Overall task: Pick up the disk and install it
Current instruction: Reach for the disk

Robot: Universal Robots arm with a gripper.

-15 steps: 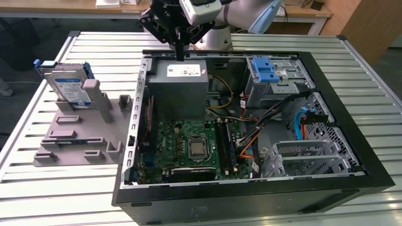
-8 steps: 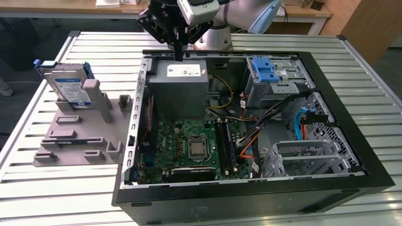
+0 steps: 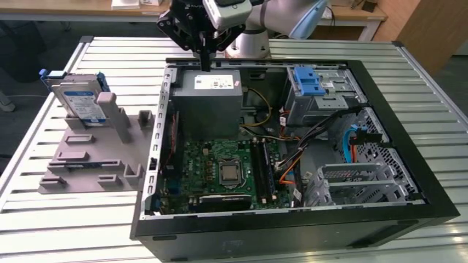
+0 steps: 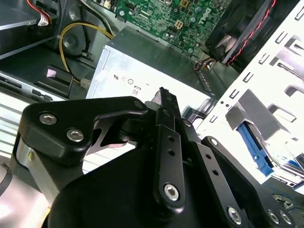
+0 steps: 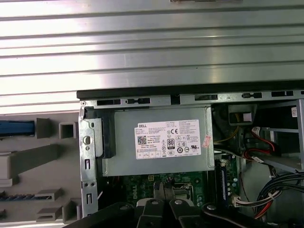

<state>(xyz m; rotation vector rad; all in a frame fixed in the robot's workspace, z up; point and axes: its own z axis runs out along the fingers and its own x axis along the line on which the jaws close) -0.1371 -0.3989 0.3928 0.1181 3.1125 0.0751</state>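
Note:
The disk (image 3: pixel 79 102), silver-grey with a white-and-blue label and a blue carrier, stands on edge in a grey fixture (image 3: pixel 87 164) on the table at the exterior view's left, outside the computer case. My gripper (image 3: pixel 205 61) hangs over the back edge of the open case (image 3: pixel 292 230), just above the grey power supply box (image 3: pixel 208 101). Its fingers are shut together with nothing between them, as both wrist views also show (image 4: pixel 164 102) (image 5: pixel 164 192). The disk is well off to the exterior view's left of the gripper. A blue strip of its carrier (image 5: pixel 16 127) shows in the first wrist view.
The open case holds a green motherboard (image 3: pixel 223 170), cables, an upper drive bay with a blue ribbed latch (image 3: pixel 314 82) and a metal drive cage (image 3: pixel 358 181) at the exterior view's right. The slatted metal table (image 3: pixel 58 219) surrounds it. The arm's base stands behind the case.

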